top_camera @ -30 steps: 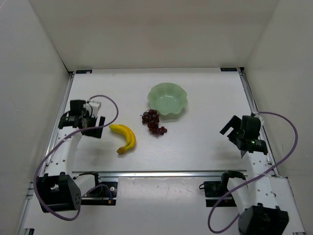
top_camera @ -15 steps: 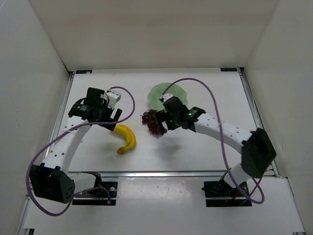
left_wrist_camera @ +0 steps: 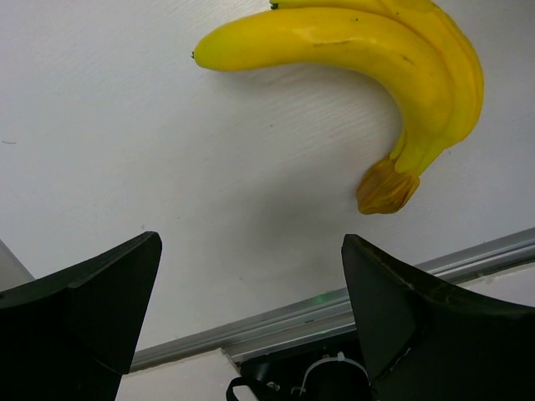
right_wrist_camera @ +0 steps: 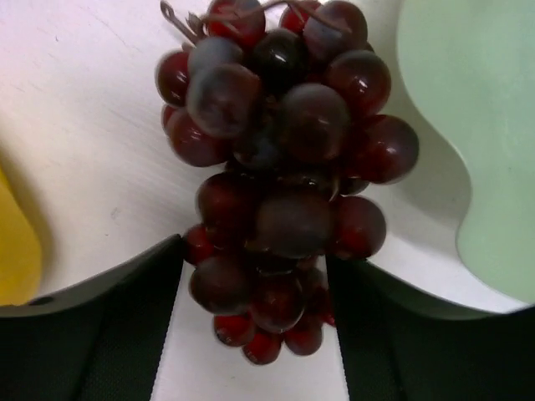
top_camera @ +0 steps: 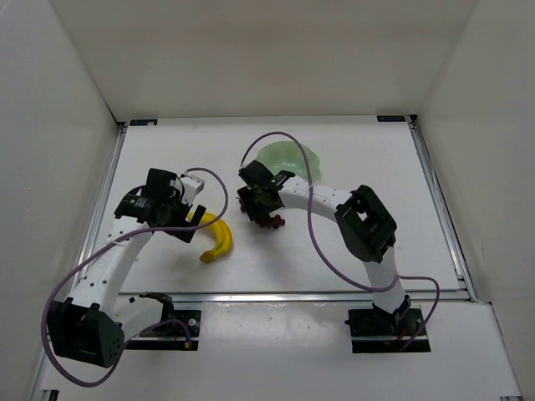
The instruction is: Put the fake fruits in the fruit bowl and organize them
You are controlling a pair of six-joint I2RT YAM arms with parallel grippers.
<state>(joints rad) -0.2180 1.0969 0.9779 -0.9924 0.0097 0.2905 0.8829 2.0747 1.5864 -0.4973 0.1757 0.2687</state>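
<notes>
**Grasping the grape cluster (right_wrist_camera: 276,184)**

It lies on the surface (left_wrist_camera: 167,150) beside the fruit bowl (right_wrist_camera: 476,125), straddled by the open, empty right hand (right_wrist_camera: 255,322); a centred, gentle closure is advised. The banana (left_wrist_camera: 376,58) lies near the open left hand (left_wrist_camera: 251,317).

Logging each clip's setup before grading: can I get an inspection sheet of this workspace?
Surface: white table, flat, evenly lit.
Job's things: banana and grapes lie on the table; green bowl partly hidden by the right arm, no fruit seen in it.
Clutter: nothing seen.
Grippers: left gripper jaws wide open, short of the banana; right gripper jaws astride the grapes, grip unclear.
Cables: purple cable loops off each arm; the right one passes over the bowl.
Surroundings: white walls; metal rail at the near edge.
</notes>
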